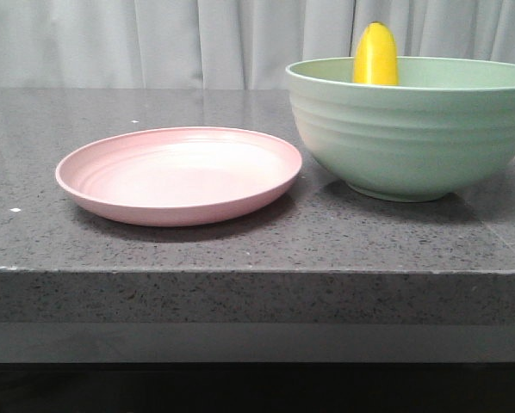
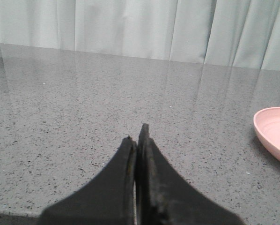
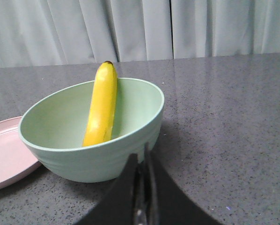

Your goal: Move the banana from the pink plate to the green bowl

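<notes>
Front view shows us the banana (image 1: 375,53) leaning inside the bowl (image 1: 412,129), plate (image 1: 179,175) bare; both tools, left (image 2: 137,140) and right (image 3: 141,161), clenched on nothing. We judge the transfer done.

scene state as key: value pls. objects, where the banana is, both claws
banana: smooth bright yellow banana stands leaning against the inner wall of the bowl, dark tip above the rim
bowl: deep pale mint-green ridged bowl, on the grey speckled countertop
plate: shallow round pale pink plate, nothing on it, beside the bowl
left claw: shut, holding nothing, over the countertop
right claw: shut, holding nothing, outside the bowl
task state: banana in bowl
</notes>
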Tool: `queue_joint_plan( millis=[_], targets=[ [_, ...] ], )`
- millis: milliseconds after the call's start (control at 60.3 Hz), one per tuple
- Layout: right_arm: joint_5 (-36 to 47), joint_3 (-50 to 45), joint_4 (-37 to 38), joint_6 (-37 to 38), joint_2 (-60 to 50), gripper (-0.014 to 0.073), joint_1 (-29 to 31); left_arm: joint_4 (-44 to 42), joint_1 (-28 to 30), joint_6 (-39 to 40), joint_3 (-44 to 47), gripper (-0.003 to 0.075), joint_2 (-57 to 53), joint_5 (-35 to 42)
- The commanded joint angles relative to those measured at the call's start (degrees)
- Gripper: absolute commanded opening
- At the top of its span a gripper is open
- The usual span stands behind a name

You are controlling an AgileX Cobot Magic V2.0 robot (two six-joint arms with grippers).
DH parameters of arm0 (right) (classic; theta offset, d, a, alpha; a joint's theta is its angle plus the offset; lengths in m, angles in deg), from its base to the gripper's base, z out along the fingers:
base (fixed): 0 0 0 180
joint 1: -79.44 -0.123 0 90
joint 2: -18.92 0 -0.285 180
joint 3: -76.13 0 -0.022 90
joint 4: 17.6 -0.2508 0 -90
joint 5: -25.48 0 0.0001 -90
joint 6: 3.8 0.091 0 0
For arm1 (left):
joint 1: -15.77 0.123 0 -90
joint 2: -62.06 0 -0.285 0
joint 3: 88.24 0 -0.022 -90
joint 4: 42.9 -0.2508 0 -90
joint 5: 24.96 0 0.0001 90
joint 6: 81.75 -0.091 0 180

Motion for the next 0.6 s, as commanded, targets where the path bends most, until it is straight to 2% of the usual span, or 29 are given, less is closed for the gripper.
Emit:
queue_joint_plan(
  millis=[0, 398, 580],
  targets=[
    [4.4, 1.5, 0.0, -0.2, 0.6, -0.0062, 0.1, 0.6, 0.0, 0.2, 0.1, -0.002, -1.2, 5.0],
    [4.3, 1.5, 0.0, -0.2, 0.6, -0.0062, 0.1, 0.6, 0.0, 0.2, 0.1, -0.002, -1.2, 5.0],
    [10.3, -6.3, 1.1, -0.2, -0.5, -0.0062, 1.4, 0.6, 0.0, 0.2, 0.1, -0.002, -1.2, 5.0]
  ],
)
